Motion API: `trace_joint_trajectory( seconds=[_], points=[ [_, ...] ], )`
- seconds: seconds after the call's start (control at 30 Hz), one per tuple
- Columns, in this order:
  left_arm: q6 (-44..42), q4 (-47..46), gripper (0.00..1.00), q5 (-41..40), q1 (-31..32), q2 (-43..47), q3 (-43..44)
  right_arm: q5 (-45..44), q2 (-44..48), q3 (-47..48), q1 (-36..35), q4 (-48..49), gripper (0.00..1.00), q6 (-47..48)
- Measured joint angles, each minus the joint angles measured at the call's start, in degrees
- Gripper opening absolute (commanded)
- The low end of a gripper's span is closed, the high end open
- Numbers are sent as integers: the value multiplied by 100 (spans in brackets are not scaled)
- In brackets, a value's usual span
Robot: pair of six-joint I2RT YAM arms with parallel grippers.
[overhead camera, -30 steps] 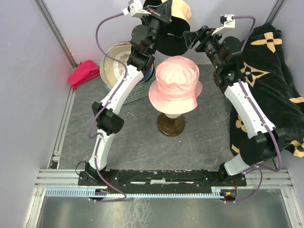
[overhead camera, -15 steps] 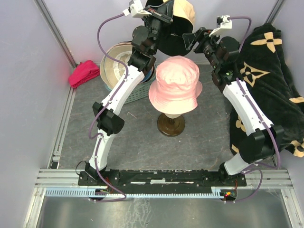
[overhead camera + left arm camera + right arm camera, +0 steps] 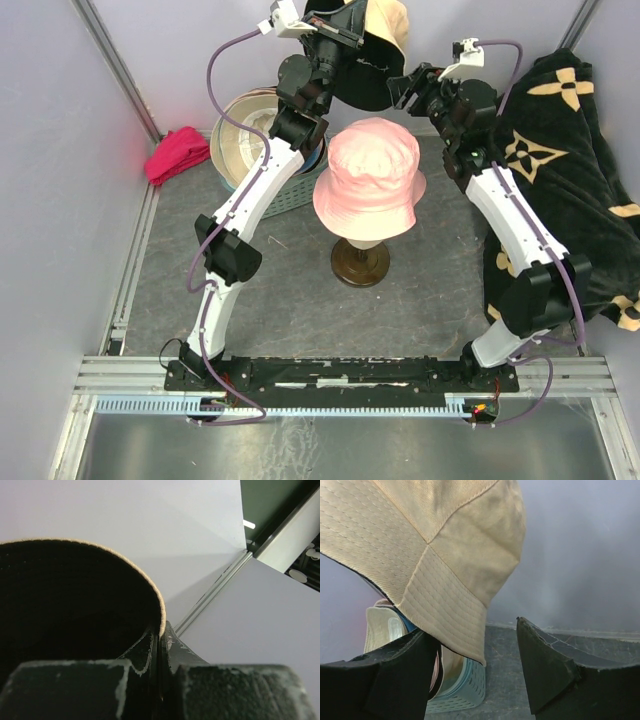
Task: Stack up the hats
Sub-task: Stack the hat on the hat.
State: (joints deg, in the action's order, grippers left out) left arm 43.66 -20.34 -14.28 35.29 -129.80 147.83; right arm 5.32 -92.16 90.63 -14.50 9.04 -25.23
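**Left gripper**: jaws pressed together on the brim of a tan fabric bucket hat with black lining, held high at the rear wall.

**Right gripper**: jaws apart, with that brim's lower edge hanging between them.

**Pale blue plastic basket**, left rear: a cream bucket hat uppermost, a blue hat beneath.

**Pink bucket hat**: on a dark-based stand, centre.

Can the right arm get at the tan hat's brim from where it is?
Probably yes. The right gripper is open, and the tan hat, held up by the left gripper, hangs its brim right at the fingers, nothing between.
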Motion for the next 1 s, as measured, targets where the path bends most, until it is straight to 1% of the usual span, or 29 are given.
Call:
trace_joint_trajectory(
  seconds=[0.1,0.13,0.2,0.23,0.27,0.3,0.43,0.5,0.67,0.87,1.0],
  points=[
    [111,0,3,59,0,0,0,2,-61,-2,-2,7,64,0],
    [140,0,3,85,0,0,0,0,-72,-2,-2,4,60,2],
    [188,7,3,111,11,4,0,-24,-85,-2,0,2,49,9],
    [195,11,3,125,20,9,0,-42,-90,-2,0,7,40,28],
    [201,13,3,140,28,11,0,-74,-90,-2,-2,15,33,42],
    [212,26,3,144,42,20,0,-107,-92,-2,-2,13,29,76],
    [238,151,3,258,85,74,-2,-387,-90,-2,0,11,21,173],
    [238,240,3,304,105,118,-7,-520,-81,-2,-2,17,18,249],
    [238,485,3,448,142,472,-297,-824,85,-2,0,2,16,424],
    [234,680,3,660,173,1045,-695,-960,619,-103,-2,42,16,612],
    [227,697,3,859,192,1482,-1143,-990,988,-264,-2,87,16,708]
  ],
)
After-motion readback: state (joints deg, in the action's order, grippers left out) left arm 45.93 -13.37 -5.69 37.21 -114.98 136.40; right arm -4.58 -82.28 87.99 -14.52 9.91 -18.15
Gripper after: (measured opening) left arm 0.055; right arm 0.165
